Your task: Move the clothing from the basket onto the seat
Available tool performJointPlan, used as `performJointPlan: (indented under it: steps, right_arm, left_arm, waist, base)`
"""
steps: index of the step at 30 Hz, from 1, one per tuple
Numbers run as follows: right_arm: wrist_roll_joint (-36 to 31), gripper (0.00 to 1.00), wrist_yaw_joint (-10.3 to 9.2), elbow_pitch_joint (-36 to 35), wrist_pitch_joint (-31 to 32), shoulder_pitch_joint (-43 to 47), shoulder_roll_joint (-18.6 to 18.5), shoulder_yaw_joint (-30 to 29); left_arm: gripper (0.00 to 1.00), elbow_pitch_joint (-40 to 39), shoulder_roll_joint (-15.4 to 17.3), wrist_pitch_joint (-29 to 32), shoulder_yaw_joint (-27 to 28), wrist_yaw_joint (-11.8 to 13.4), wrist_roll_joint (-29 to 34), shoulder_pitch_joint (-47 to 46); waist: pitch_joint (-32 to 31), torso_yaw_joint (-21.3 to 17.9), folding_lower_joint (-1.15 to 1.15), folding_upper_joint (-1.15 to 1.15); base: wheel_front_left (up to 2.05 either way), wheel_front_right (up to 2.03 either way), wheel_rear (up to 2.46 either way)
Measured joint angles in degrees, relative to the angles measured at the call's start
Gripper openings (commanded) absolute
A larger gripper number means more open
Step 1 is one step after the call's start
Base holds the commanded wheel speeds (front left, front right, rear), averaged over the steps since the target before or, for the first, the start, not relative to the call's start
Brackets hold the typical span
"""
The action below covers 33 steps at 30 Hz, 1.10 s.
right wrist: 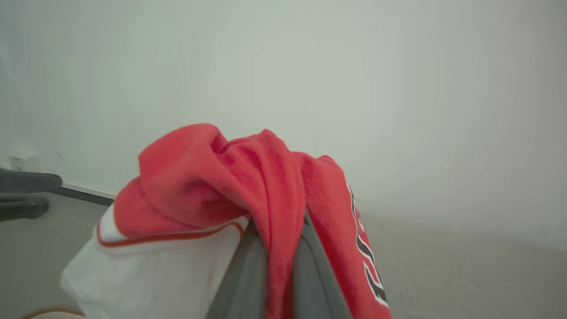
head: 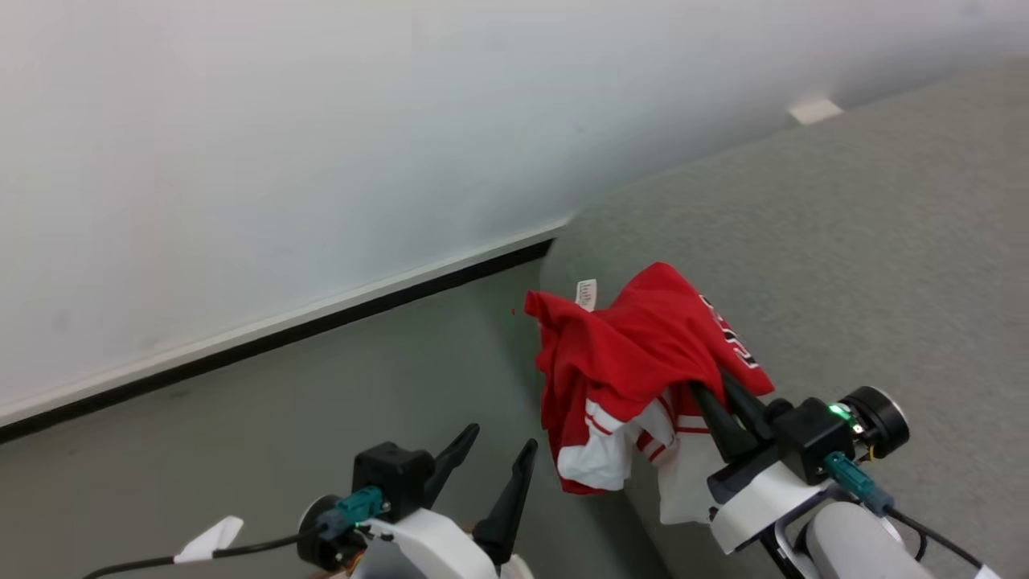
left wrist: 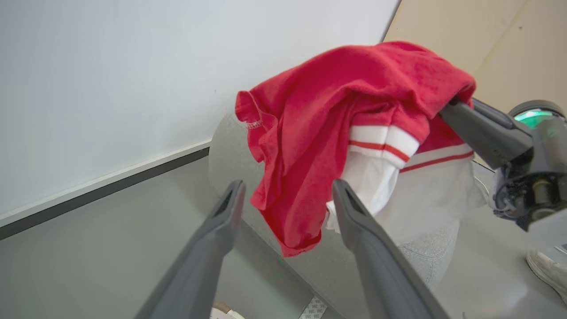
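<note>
A bright red garment (head: 635, 346) with white stripes and black-and-white lettering hangs from my right gripper (head: 715, 398), which is shut on its fabric. It droops over the rounded edge of the large grey seat (head: 844, 265). In the right wrist view the red cloth (right wrist: 266, 195) is pinched between the two dark fingers. My left gripper (head: 490, 450) stands open to the left of the garment, nothing between its fingers; in its own view the garment (left wrist: 319, 133) hangs just beyond the fingertips. The basket is mostly out of view.
A white wall (head: 281, 145) with a pale skirting and dark strip runs behind. Grey floor (head: 281, 434) lies left of the seat. A small white tag (head: 813, 110) lies at the seat's far edge. A white shoe (left wrist: 547, 270) shows at the left wrist view's right edge.
</note>
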Motion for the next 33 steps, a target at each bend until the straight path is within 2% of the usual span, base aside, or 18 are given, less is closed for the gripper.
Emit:
performJointPlan:
  steps: [3,6,10,17,22,28,33]
  right_arm:
    - [-0.01,0.00,0.00,-0.69,0.00,0.63,-0.70,-1.11]
    - [-0.03,0.00,0.00,-2.34,-0.01,1.94,-1.87,-4.56]
    - [-1.02,0.00,0.00,-5.14,0.00,4.77,-1.64,-9.43]
    - [-1.16,0.00,0.00,-7.77,0.00,4.27,-1.13,-15.07]
    - [-0.63,0.00,0.00,-7.06,0.00,-3.43,-2.50,-19.07]
    - [0.11,0.00,-0.01,-4.90,-0.01,-14.88,-6.39,-27.29]
    - [-0.02,0.00,0.00,1.93,-0.01,-25.17,-11.61,-34.62]
  left_arm:
    - [1.00,-0.29,-0.11,0.04,-0.41,-0.02,0.09,-0.31]
    - [1.00,-0.41,-0.65,0.57,-1.51,-1.18,0.21,-1.89]
    - [1.00,0.30,-1.31,1.02,-2.46,-2.75,0.41,-4.55]
    - [1.00,-0.19,-0.68,2.23,-2.65,-3.02,1.71,-8.10]
    - [1.00,-3.14,1.66,5.48,-2.59,-2.82,4.15,-11.94]
    - [1.00,-6.90,2.58,10.66,-3.64,-5.88,7.58,-22.64]
    - [1.00,-8.53,1.68,13.45,-4.86,-8.25,9.44,-30.95]
  waist:
    - [0.37,-3.48,0.00,0.00]
    - [1.31,-5.96,0.00,0.00]
    - [4.01,-7.54,0.00,0.00]
    - [8.71,-8.09,0.00,0.00]
    - [14.34,-8.06,0.00,0.00]
    - [23.41,-5.41,0.01,0.00]
    - [31.86,-2.13,0.02,0.00]
  base:
    - [0.00,0.00,0.00]
    - [0.00,0.00,0.00]
    - [0.00,0.00,0.00]
    - [0.00,0.00,0.00]
    - [0.00,0.00,0.00]
    - [0.00,0.00,0.00]
    - [0.00,0.00,0.00]
